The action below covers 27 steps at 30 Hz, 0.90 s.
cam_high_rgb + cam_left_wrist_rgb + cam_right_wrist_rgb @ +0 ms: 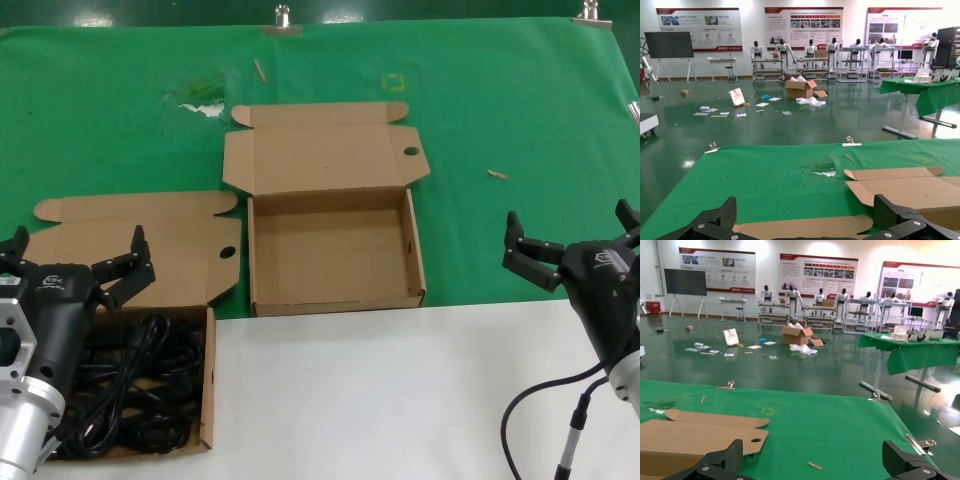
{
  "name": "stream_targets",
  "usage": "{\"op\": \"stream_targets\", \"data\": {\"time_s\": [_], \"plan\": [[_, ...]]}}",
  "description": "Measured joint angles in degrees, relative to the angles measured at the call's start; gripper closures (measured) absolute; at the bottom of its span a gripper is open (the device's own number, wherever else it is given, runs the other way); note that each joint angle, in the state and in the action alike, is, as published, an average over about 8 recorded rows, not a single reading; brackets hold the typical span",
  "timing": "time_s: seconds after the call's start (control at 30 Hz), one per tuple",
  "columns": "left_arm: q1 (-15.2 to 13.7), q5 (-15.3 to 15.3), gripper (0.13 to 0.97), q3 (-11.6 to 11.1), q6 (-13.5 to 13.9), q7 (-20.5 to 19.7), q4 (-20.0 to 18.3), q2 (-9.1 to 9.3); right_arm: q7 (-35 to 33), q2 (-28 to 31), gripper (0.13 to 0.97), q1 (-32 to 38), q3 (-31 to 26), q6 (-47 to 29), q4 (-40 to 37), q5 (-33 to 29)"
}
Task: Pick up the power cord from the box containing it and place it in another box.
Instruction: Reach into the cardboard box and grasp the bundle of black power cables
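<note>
At seven o'clock, the left gripper [75, 262] hovers, jaws spread, over black cords [130, 395] bundled in their box [209, 380]. Empty box [335, 250] (lid open) sits centre; right gripper [572, 235], at three o'clock, is spread too.

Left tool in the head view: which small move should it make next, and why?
Probably lower the left tool straight down onto the power cords. It hangs open above the full box, holding nothing, while the other box beside it is empty. The right tool waits open at the far right, away from both boxes.
</note>
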Motion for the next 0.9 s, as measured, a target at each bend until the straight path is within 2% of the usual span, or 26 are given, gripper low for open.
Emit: {"op": "stream_targets", "data": {"time_s": [0.9], "plan": [[0.0, 0.0, 0.132, 0.0, 0.0, 0.0, 0.0, 0.0, 0.0, 0.0, 0.129, 0.0, 0.0, 0.0, 0.0, 0.0]]}}
